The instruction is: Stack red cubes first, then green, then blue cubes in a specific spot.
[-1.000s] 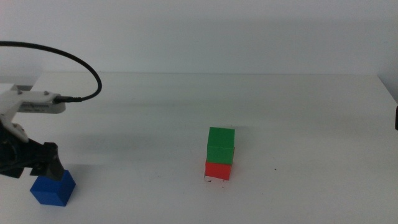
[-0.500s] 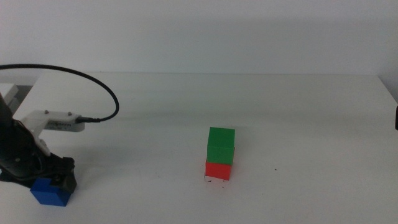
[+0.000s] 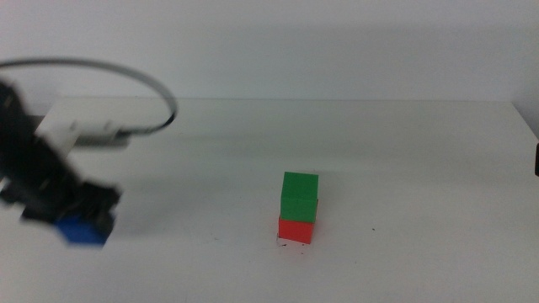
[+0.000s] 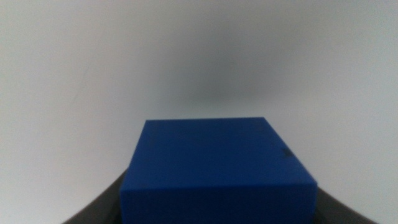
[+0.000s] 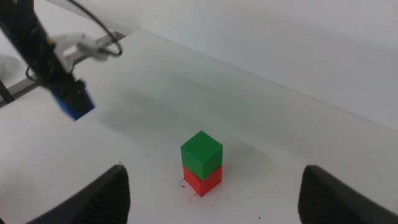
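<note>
The small matte green cube (image 3: 299, 196) sat on the red cube (image 3: 296, 230) at the marked spot (image 3: 294, 244), while the left gripper (image 3: 77, 220), well apart, clamped the unstacked blue cube (image 3: 83, 231); the right gripper (image 5: 214, 193) waited, spread wide.

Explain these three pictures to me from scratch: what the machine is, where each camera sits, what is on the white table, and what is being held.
These are two robot arms at a white table, each ending in a two-jaw end effector. The middle view looks forward and down over the table. The other two pictures come from cameras on each arm's wrist.

On the table a green cube sits on a red cube, a two-cube stack.

The left end effector comes in from the left side and is shut on the blue cube, which appears lifted off the table; the lower middle of its wrist picture is filled by that cube.

The right end effector waits, jaws open and holding nothing, looking down at the stack from above.
</note>
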Tool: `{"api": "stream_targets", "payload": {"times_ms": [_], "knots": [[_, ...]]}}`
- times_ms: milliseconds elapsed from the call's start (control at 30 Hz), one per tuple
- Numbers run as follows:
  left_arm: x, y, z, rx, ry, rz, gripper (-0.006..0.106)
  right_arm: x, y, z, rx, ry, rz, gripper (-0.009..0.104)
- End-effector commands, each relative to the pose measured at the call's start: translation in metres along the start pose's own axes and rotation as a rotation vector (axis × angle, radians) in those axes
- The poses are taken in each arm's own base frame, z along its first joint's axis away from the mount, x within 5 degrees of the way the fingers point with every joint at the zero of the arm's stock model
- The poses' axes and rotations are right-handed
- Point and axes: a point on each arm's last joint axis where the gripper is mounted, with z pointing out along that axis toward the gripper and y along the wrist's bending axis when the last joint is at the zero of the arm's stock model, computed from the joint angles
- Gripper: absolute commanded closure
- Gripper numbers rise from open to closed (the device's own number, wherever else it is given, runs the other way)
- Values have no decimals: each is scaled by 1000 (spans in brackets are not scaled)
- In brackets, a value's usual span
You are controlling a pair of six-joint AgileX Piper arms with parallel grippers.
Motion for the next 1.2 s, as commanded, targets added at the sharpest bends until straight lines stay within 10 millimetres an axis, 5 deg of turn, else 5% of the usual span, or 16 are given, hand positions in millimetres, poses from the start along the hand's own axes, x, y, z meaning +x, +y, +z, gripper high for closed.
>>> {"api": "stream_targets", "payload": {"times_ms": [0,200,433,633,1167], "knots": [[-8,-38,-32,-22,-45,-7,102,1,0,1,-1,-1,-10,9],[-26,-160,-81,68,-178,-1,102,1,0,1,-1,-1,-10,9],[-45,-253,-74,2,-201,87,102,1,0,1,-1,-1,-10,9],[-55,-279,-50,4,-177,128,102,1,0,1,-1,-1,-10,9],[-58,-283,-17,-8,-96,133,102,1,0,1,-1,-1,-10,9]]}}
